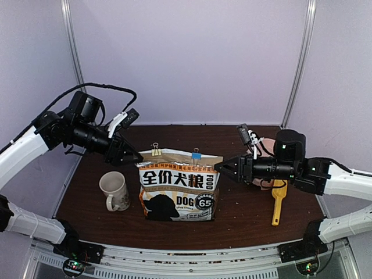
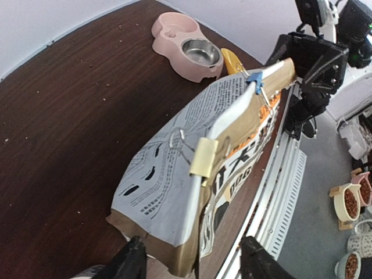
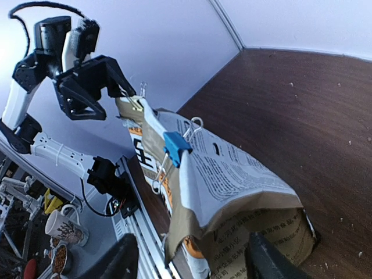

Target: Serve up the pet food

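Near edge: both arm bases sit at the rail. Just past them on the dark wood counter [image 1: 244, 224], a white mug [image 1: 114, 190] stands upright left of ctr, handle twd the near side. On the right a yellow scoop [image 1: 278, 203] lies flat, handle pointing near, head partly under the right arm.

Btwn them at ctr stands the pet food bag [image 1: 177, 189]: brown paper, upright, front printed w/ big Chinese characters + "DOG FOOD". The mug is just beside its left side, not touching; the scoop is well apart. The bag top is folded flat and pinched by 2 binder clips, a gold clip [image 1: 156, 151] twd the left and a blue clip [image 1: 196, 154] twd the right. W/ the bag closed, its contents are hidden. The only kibble [image 2: 351, 203] showing is in cups [image 2: 343, 204] off the counter, past the rail.

The left end effector [image 1: 138, 157] is at the bag's top left corner and the right end effector [image 1: 220, 167] at the top right, pointing at each other along the fold. In the left wrist view the fingers [image 2: 132, 261] stand wide w/ the bag's end btwn them. The right wrist view is alike: fingers [image 3: 123, 258] spread, paper btwn, no pad clearly pressing. Both are wide, gripping nothing.

Far right: a pink pet bowl [image 2: 186, 43] w/ steel insert [image 2: 200, 51], scoop head just beside it. Pale crumbs [image 2: 87, 61] dot the wood.
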### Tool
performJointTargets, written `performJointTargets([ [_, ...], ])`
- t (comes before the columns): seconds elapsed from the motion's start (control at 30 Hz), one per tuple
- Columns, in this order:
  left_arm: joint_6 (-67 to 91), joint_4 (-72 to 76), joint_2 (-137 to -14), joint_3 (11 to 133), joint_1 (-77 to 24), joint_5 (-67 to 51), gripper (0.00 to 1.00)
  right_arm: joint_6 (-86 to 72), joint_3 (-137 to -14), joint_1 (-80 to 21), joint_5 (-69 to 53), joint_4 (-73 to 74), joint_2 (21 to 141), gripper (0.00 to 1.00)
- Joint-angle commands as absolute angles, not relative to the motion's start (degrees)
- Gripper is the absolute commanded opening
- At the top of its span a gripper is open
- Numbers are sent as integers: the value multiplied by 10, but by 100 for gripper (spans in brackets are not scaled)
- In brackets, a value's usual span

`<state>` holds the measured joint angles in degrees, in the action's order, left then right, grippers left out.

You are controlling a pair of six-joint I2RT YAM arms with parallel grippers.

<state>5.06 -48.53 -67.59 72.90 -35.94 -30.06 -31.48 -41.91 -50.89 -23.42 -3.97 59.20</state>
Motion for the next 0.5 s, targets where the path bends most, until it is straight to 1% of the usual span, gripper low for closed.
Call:
performJointTargets([
  [0.0, 5, -451, -661, 751, -357, -296, 71, -240, -486, -517, -161, 98, 557, 76],
  [0.07, -4, -437, -647, 747, -356, -280, 81, -201, -515, -526, -141, 148, 549, 86],
  [0.13, -15, -409, -628, 731, -356, -268, 89, -166, -546, -533, -123, 187, 548, 93],
  [0.2, -30, -384, -617, 715, -356, -265, 95, -136, -577, -539, -114, 225, 559, 95],
  [0.27, -45, -377, -619, 709, -356, -265, 96, -107, -617, -546, -111, 266, 582, 95],
  [0.33, -59, -377, -629, 709, -356, -265, 96, -83, -662, -557, -109, 306, 612, 95],
  [0.4, -67, -373, -637, 702, -356, -263, 93, -61, -705, -575, -88, 347, 644, 95],
  [0.47, -72, -363, -641, 690, -355, -262, 87, -39, -734, -601, -40, 375, 674, 94],
])
